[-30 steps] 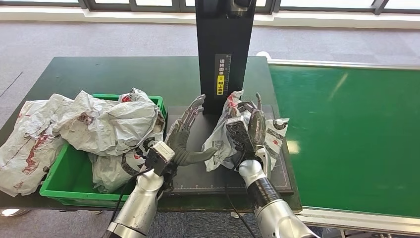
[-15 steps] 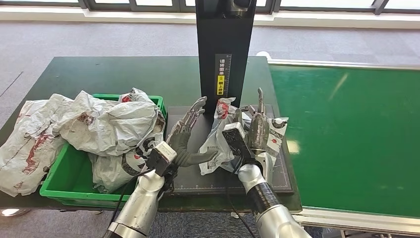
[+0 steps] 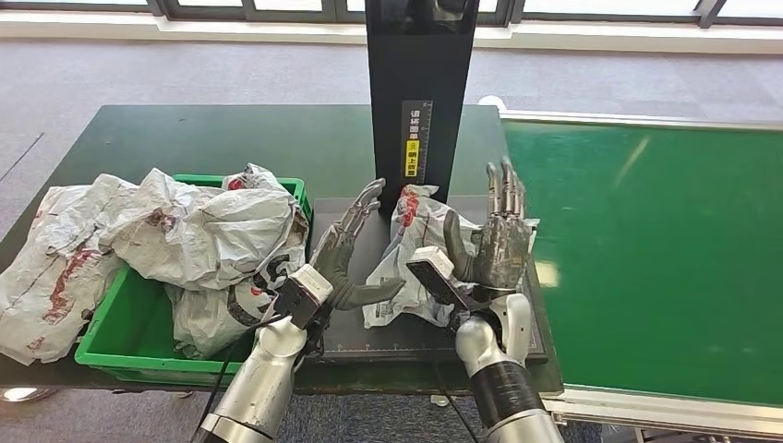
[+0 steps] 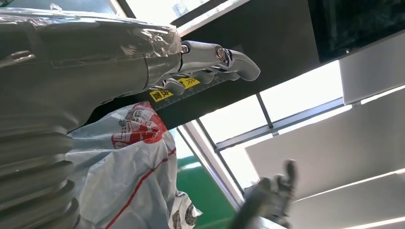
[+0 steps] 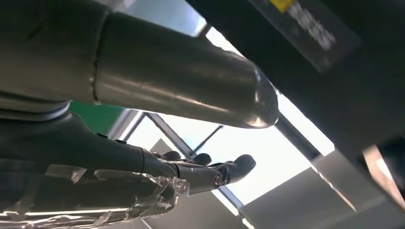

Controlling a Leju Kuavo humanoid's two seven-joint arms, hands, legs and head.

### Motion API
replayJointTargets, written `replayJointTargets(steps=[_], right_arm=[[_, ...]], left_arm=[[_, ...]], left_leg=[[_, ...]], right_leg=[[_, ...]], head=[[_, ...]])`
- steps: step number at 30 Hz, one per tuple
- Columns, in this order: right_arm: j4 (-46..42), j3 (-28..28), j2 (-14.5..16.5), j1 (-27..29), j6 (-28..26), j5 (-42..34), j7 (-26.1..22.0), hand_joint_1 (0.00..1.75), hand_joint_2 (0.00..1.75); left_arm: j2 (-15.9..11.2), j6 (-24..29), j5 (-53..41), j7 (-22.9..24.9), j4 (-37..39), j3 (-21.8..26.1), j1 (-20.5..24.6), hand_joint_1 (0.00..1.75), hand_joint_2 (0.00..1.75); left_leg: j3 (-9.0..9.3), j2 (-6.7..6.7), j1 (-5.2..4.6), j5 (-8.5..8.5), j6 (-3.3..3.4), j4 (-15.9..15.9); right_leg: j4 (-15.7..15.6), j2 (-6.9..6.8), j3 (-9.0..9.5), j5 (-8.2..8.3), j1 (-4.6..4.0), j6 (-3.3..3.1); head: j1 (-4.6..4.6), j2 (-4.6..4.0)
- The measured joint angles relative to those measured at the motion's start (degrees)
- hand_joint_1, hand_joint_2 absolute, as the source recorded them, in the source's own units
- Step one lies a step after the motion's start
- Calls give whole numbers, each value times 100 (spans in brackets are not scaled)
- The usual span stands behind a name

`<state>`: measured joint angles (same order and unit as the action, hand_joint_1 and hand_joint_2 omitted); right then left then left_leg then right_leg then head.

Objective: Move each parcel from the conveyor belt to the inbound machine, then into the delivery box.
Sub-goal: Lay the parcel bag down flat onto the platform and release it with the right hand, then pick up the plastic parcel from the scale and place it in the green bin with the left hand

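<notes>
Parcel (image 3: pixel 406 263) sits crumpled on the dark platform (image 3: pixel 369 328) of the inbound machine (image 3: pixel 420 92), at the foot of its black column, and it lies between the two hands. Left hand (image 3: pixel 346 263) is just beside the parcel's left flank, fingers spread and reaching forward, thumb stretched toward the bag's lower edge; it has hold of nothing, though whether the thumb tip touches the plastic is hard to tell from the head view. Right hand (image 3: pixel 494 245) stands upright at the parcel's right side, palm turned toward the bag, fingers straight and apart, holding nothing. Long axis of the parcel runs roughly from the column back toward the robot, so the hands flank its long sides. Delivery box (image 3: pixel 125 346), a green crate heaped with white parcels (image 3: pixel 212 231), stands just left of the platform, so the left hand looks the better placed for the carry. From the left wrist, the bag's white film with red print (image 4: pixel 138 131) fills the space under the fingers (image 4: pixel 210 55). Green conveyor belt (image 3: pixel 646 249) lies to the right, bare where it shows. Room around is grey carpet with windows beyond the dark table (image 3: pixel 231 138)
</notes>
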<state>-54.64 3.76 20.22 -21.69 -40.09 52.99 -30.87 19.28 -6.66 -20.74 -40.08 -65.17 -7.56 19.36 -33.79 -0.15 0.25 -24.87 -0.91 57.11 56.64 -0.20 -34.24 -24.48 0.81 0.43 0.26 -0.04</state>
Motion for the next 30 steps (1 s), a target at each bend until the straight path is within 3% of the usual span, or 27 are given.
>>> replayJointTargets(steps=[4,7,12,16,23,30], right_arm=[[-782,-127,-45,197,-3,-301,-483,0,0],[-1944,-224,-109,464,-10,-707,-850,0,0],[-3834,-334,-199,899,-12,-1139,-932,0,0],[-4933,-356,-241,1113,-10,-1374,-935,0,0],[-5786,-364,-264,1262,-3,-1476,-934,0,0],[-6127,-366,-274,1326,-2,-1543,-917,0,0]], left_arm=[[0,99,-49,4,-3,0,1,0,175],[2,327,-179,97,-30,-66,13,0,175],[22,846,-325,512,-32,-525,139,0,175],[101,1272,-293,1038,233,-1088,489,0,175],[180,1780,-337,1531,904,-1748,997,0,175],[181,2829,-769,2781,2176,-2867,1627,0,175]], left_leg=[[-1,8,-3,-1,0,2],[-6,2,-4,-2,0,4],[-8,7,-7,-6,3,5],[-9,11,-8,-7,4,4],[-3,28,-7,-3,2,3],[-2,36,-7,-2,2,3]], right_leg=[[-1,9,-7,1,2,1],[-1,3,-11,0,3,1],[-5,10,-17,0,6,2],[-6,10,-18,3,6,5],[-6,25,-18,9,5,9],[-4,36,-18,15,6,6]], head=[[0,0],[1,-1],[2,1],[1,1],[1,0],[1,0]])
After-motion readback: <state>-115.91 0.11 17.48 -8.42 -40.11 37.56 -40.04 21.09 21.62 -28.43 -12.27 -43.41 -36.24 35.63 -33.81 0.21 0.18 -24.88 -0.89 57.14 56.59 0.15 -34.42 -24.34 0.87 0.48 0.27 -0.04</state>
